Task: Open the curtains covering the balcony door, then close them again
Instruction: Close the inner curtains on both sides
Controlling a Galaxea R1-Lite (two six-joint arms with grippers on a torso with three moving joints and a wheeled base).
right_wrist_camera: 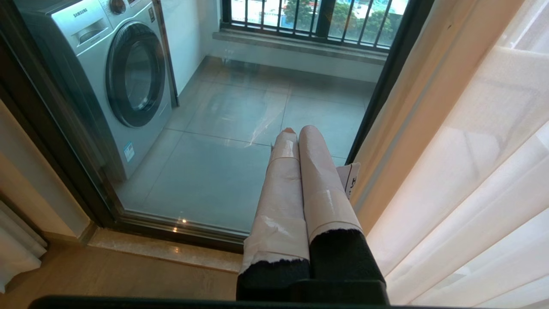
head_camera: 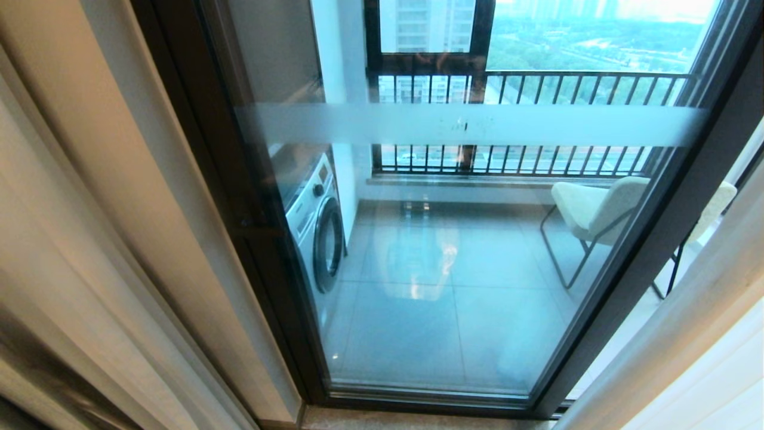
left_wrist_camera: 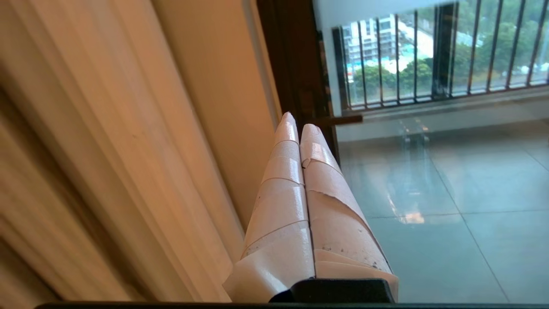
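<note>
The curtains are drawn aside to both edges: beige folds hang at the left (head_camera: 89, 227) and sheer white fabric at the right (head_camera: 704, 334). Between them the balcony door (head_camera: 453, 251) stands uncovered, a glass panel in a dark frame with a frosted band across it. Neither arm shows in the head view. My left gripper (left_wrist_camera: 298, 122) is shut with nothing in it, its taped fingers pointing at the dark frame right beside the beige curtain (left_wrist_camera: 128, 150). My right gripper (right_wrist_camera: 298, 129) is shut and empty too, aimed at the glass, with the sheer curtain (right_wrist_camera: 467, 193) close alongside it.
Behind the glass, a washing machine (head_camera: 313, 221) stands at the left of the tiled balcony and a pale chair (head_camera: 591, 215) at the right. A black railing (head_camera: 537, 119) runs along the far window. A stone sill (right_wrist_camera: 163, 251) and wood floor lie before the door.
</note>
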